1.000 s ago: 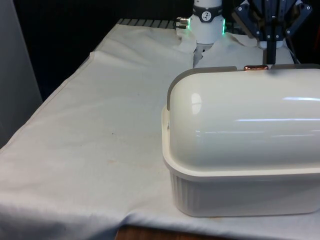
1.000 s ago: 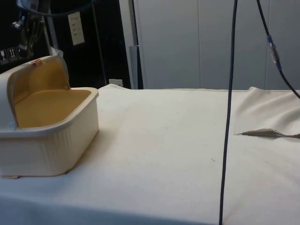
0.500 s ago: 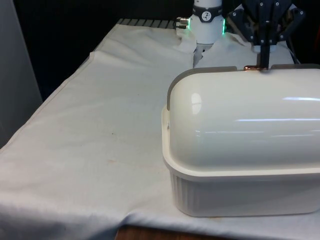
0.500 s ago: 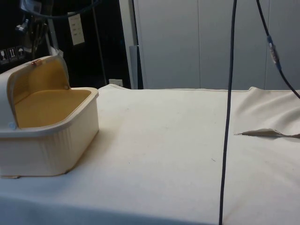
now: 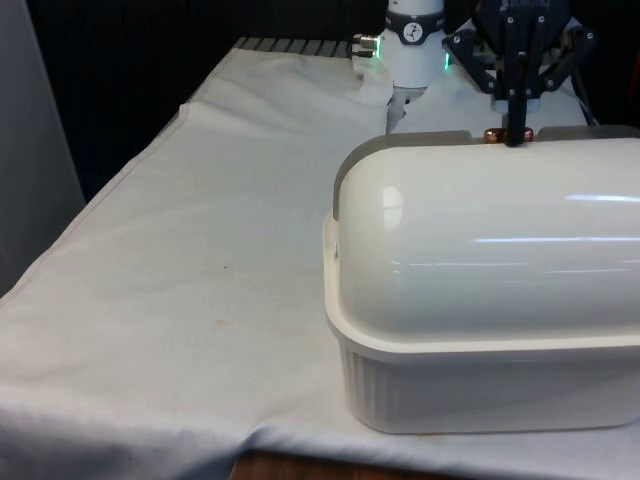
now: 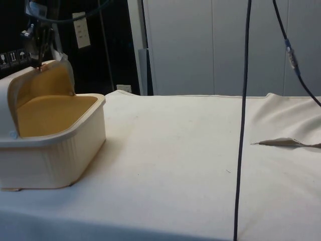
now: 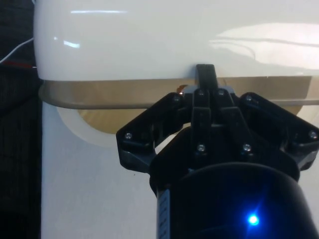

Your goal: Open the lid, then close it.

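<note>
White cloth (image 5: 200, 230) covers the table, bread box (image 5: 480, 390) near the front view's right. Lid (image 5: 480, 240) rolled back, and the gripper (image 5: 516, 132) is pinched shut on its copper handle (image 5: 494, 133).

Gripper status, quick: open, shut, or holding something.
Gripper: shut, fingers pinched together at the copper handle on the edge of the bread box's raised lid; a firm grasp on it cannot be confirmed.

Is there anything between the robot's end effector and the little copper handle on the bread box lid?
Nothing: in the front view the end effector sits right at the copper handle on the lid.
</note>
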`<state>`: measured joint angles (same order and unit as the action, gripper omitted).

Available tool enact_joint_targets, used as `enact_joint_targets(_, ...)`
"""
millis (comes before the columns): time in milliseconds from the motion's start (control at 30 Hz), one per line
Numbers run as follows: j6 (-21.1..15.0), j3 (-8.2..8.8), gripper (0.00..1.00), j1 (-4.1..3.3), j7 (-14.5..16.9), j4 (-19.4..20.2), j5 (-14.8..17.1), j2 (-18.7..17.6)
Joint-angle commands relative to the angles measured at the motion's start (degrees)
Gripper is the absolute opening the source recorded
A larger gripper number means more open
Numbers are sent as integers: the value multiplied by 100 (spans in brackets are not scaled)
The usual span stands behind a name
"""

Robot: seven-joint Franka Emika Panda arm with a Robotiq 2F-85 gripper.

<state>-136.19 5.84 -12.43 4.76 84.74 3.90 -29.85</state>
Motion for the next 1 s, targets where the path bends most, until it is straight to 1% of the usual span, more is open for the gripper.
enact_joint_targets(0, 92, -29, 0, 46, 57, -40, 69, -23)
enact_joint_targets(33, 23, 6, 0, 11, 11, -11, 17, 0)
enact_joint_targets(67, 115, -29, 0, 52, 69, -40, 80, -23)
enact_joint_targets(267, 281, -34, 0, 86, 86, -69, 120, -40)
enact_joint_targets(300, 218, 6, 0, 46, 29, -57, 63, -17)
enact_joint_targets(333, 309, -34, 0, 86, 92, -74, 132, -46)
enact_joint_targets(533, 447, -34, 0, 115, 149, -80, 229, -63)
enact_joint_targets(567, 350, 6, 0, 69, 92, -86, 166, -23)
enact_joint_targets(600, 470, -34, 0, 115, 155, -80, 241, -63)
enact_joint_targets(633, 487, -34, 0, 120, 160, -86, 252, -69)
enact_joint_targets(800, 602, -23, 0, 120, 183, -120, 304, -69)
enact_joint_targets(833, 521, 6, 0, 92, 143, -138, 258, -29)
enact_joint_targets(867, 613, -23, 0, 115, 183, -126, 298, -63)
enact_joint_targets(967, 647, -11, 0, 109, 178, -149, 281, -52)
